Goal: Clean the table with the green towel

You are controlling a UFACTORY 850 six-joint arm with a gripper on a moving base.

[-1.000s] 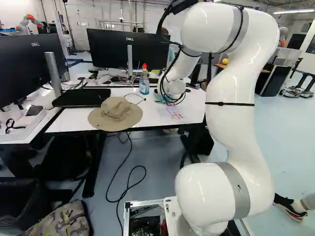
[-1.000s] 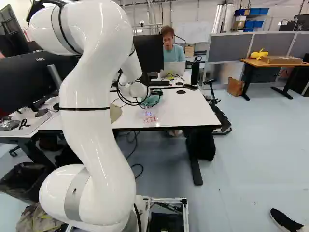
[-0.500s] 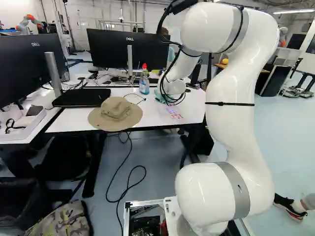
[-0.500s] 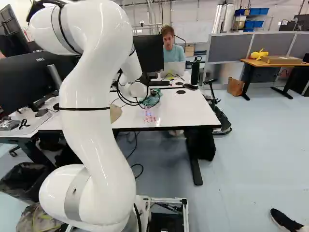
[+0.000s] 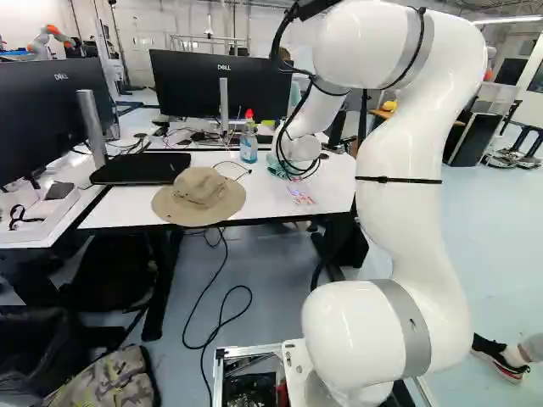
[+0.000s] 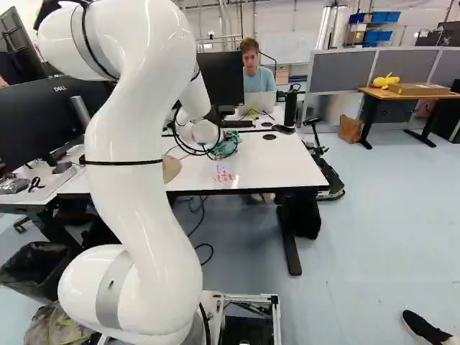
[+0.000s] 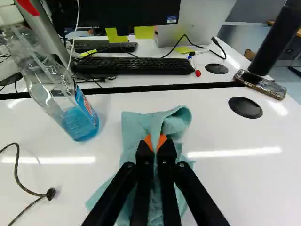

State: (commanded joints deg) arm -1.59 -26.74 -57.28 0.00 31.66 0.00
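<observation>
Eased slightly back toward the base, my arm (image 5: 399, 195) arched high at the elbow, wrist low over the table (image 7: 235, 183), 2 fingertips of my gripper (image 7: 155, 142) pinching the green towel (image 7: 134, 129), its folds on the tabletop near the bottle (image 7: 80, 123).

Bright light is filling the room, and a ceiling lamp (image 5: 506, 19) is glowing at the left base view's upper right. Two white streaks of glare are crossing the table (image 7: 254, 183), left and right in the wrist view's lower half. Highlights are gleaming on the arm (image 6: 136, 187). Shadow is dulling the floor (image 5: 199, 271) at the left base view's lower centre-left.
</observation>
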